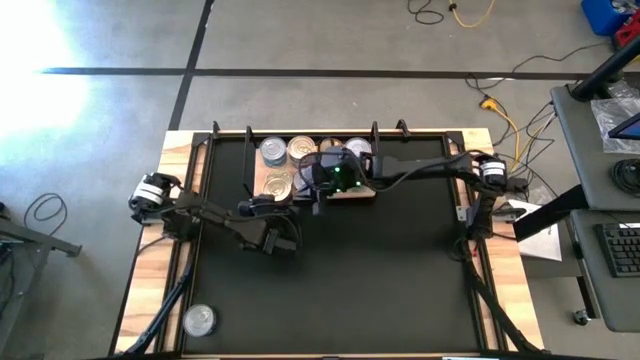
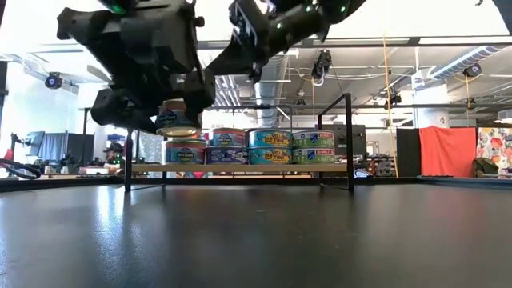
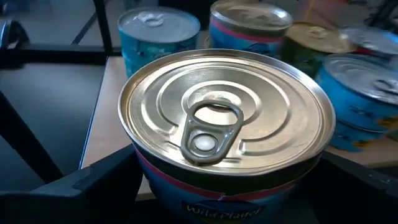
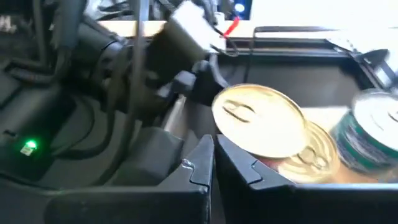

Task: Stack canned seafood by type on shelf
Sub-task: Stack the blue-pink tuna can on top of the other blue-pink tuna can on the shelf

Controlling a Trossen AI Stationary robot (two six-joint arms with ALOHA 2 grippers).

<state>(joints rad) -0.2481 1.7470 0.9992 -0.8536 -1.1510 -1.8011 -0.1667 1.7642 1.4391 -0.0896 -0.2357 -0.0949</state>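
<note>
The shelf, a light-wood board with black wire posts, stands at the table's far middle and carries several tins of canned seafood, some of them stacked. My left gripper is shut on a gold-lidded tin with a pull tab and a red band. It holds the tin over the shelf's left end, just above another tin. My right gripper hangs shut and holds nothing, higher up over the shelf. One more tin stands alone at the table's near left. My left gripper grips the tin's side wall just under the lid's rim, with one finger on each of two opposite sides. The fingers come from the table's near side, slanting a little downward. The tin is upright with its lid up, lifted clear of the board.
The shelf's black posts rise at both ends. The two arms are close together over the shelf's left half. The dark tabletop on the near side of the shelf is bare but for the lone tin. Wooden rims border the table.
</note>
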